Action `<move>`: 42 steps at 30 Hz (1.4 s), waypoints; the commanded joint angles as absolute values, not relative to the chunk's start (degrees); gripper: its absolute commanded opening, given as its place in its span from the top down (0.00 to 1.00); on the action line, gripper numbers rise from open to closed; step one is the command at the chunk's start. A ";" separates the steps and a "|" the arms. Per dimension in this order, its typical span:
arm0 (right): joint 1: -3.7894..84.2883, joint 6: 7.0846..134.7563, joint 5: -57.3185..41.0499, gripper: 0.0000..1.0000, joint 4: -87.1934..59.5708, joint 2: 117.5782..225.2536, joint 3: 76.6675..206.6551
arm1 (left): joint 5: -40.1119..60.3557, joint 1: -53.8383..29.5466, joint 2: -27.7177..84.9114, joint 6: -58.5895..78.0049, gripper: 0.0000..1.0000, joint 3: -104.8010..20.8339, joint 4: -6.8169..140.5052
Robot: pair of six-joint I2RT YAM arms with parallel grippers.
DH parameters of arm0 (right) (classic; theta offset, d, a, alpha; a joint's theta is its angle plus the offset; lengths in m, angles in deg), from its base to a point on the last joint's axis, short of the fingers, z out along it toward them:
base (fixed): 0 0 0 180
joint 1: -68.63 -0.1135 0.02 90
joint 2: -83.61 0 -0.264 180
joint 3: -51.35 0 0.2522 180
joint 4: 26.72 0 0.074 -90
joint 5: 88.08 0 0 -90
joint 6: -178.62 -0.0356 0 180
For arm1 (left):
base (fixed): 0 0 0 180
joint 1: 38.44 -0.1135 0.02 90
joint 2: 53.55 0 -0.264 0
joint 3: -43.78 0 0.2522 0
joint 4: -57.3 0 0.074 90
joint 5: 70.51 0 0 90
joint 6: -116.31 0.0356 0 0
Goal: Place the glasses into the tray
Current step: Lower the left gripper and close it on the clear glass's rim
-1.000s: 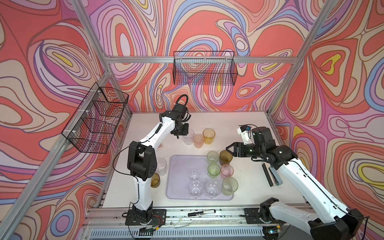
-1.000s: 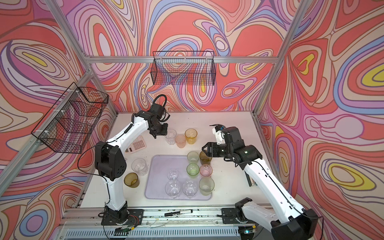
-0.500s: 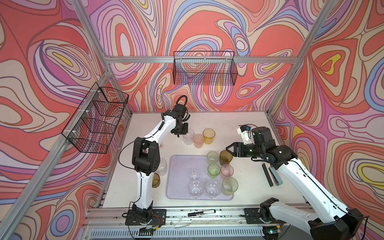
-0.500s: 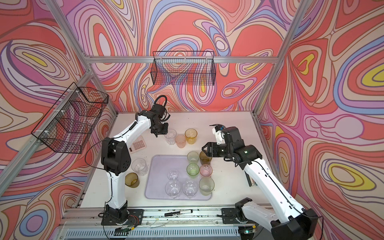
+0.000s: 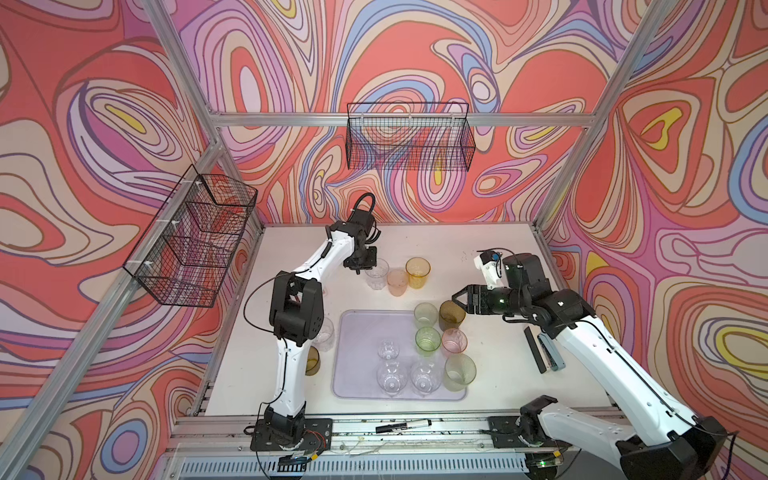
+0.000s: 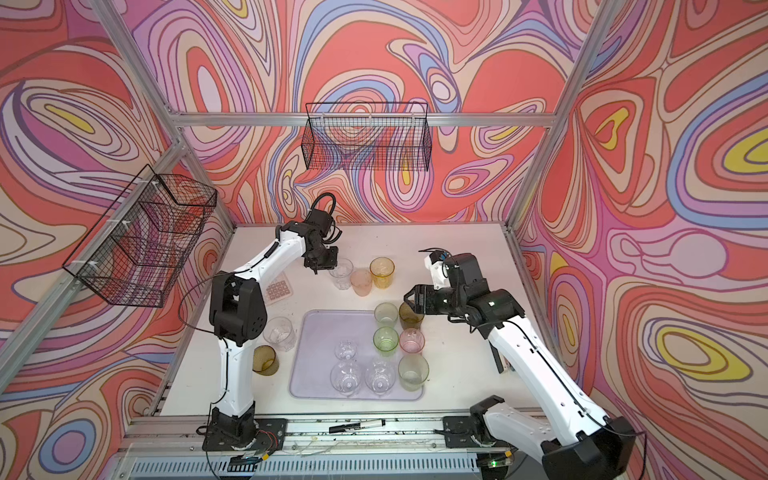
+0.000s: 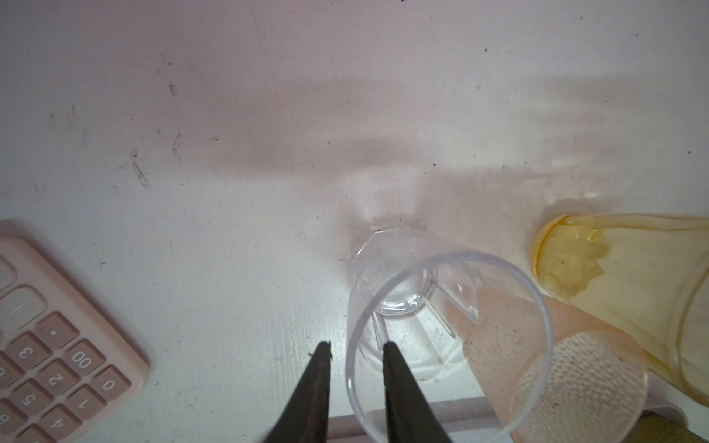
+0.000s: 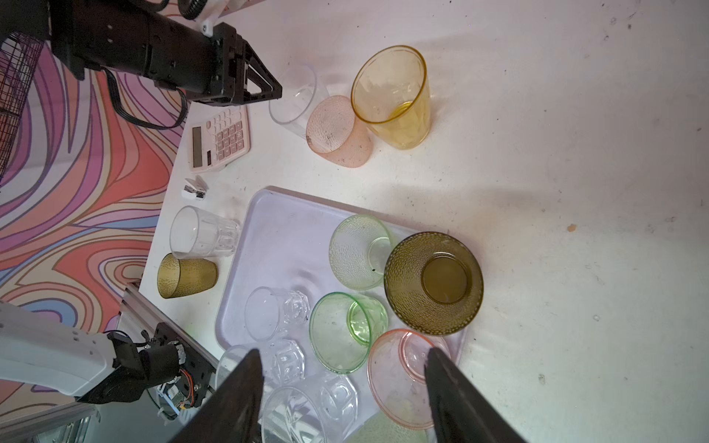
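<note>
Left hand (image 7: 356, 349) narrow, astride rim of clear glass (image 7: 422, 291) on surface outside tray (image 5: 357, 332) — not yet clamped; risk of thin-wall pinch slipping, knocking peach glass (image 7: 575, 364) just beside; right hand (image 8: 344, 351) wide, empty, over tray.

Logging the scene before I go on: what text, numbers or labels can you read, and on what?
"0", "00", "1", "2", "3", "4", "5": keys of the pink calculator, upside down in the left wrist view.
"+" and ".": keys of the same calculator.
Marker on the front rail: any print too small to read.
Nothing else legible.
</note>
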State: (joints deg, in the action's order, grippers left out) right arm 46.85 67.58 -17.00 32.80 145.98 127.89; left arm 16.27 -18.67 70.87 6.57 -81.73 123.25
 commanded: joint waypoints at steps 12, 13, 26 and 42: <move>47.05 68.40 -16.83 0.30 33.14 146.42 129.36 | 15.77 -19.19 73.02 6.22 0.76 -83.98 124.33; 47.05 68.37 -16.80 0.30 33.09 146.37 129.27 | 15.81 -19.12 73.10 6.27 0.77 -84.02 124.32; 47.03 68.32 -16.80 0.30 33.09 146.15 128.84 | 16.29 -19.14 73.19 6.19 0.86 -84.15 124.58; 47.02 68.16 -16.78 0.31 32.92 145.68 128.57 | 18.24 -19.12 72.34 6.45 0.96 -84.47 125.97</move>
